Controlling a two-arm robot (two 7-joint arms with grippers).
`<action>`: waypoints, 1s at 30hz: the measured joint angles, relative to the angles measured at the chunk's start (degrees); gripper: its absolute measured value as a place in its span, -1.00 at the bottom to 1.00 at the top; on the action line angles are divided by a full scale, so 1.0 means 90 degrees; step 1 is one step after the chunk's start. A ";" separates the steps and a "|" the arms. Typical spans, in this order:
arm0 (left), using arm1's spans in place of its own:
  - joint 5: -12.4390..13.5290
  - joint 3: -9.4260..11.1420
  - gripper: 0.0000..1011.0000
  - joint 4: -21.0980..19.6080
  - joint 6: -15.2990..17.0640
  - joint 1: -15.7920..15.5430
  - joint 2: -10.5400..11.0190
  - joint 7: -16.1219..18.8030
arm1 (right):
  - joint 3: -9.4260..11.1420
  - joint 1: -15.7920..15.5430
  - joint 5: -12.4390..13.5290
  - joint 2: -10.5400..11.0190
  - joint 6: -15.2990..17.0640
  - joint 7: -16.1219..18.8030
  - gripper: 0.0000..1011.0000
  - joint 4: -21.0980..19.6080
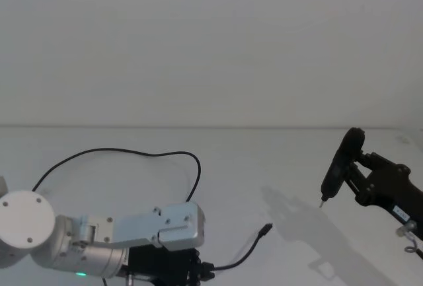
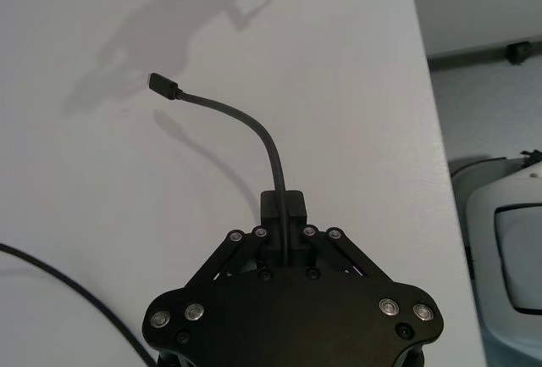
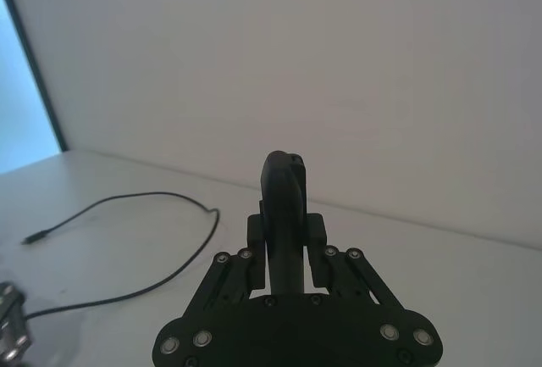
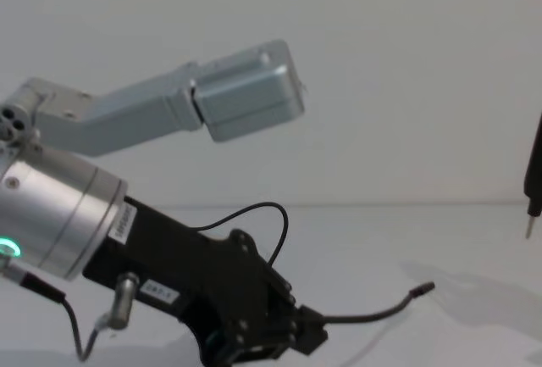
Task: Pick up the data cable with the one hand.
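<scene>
White surface (image 1: 284,167): we log the left claw (image 2: 284,219) closed tight on the data cable (image 2: 251,121), its plug end raised. The right claw (image 3: 284,244), well apart, grips a black stick (image 3: 282,182).

In the head view the left gripper (image 1: 197,267) sits half under the left arm's silver housing (image 1: 165,226) and is cut by the bottom edge, so the stretch of the data cable (image 1: 125,152) from its loop to the closed fingers is hidden. In the left wrist view the pads (image 2: 271,208) cover the pinched piece of cable, and another strand runs off the picture's edge. The chest view's right edge cuts the black stick (image 4: 534,172) pinched in the right gripper (image 1: 350,167)
</scene>
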 joint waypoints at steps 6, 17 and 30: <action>0.0004 -0.0119 -0.89 -0.0119 -0.0159 -0.0012 0.0092 0.0073 | 0.0132 0.0003 0.0388 0.0187 0.0174 0.0354 -0.44 -0.0029; -0.0025 -0.0252 -0.89 -0.0276 -0.0317 -0.0019 0.0188 0.0148 | 0.0169 0.0093 0.0632 0.0234 0.0057 0.0577 -0.44 -0.0024; -0.0047 -0.0310 -0.89 -0.0342 -0.0381 -0.0019 0.0231 0.0181 | 0.0008 0.0194 0.0269 -0.0127 -0.0745 0.0261 -0.44 0.0150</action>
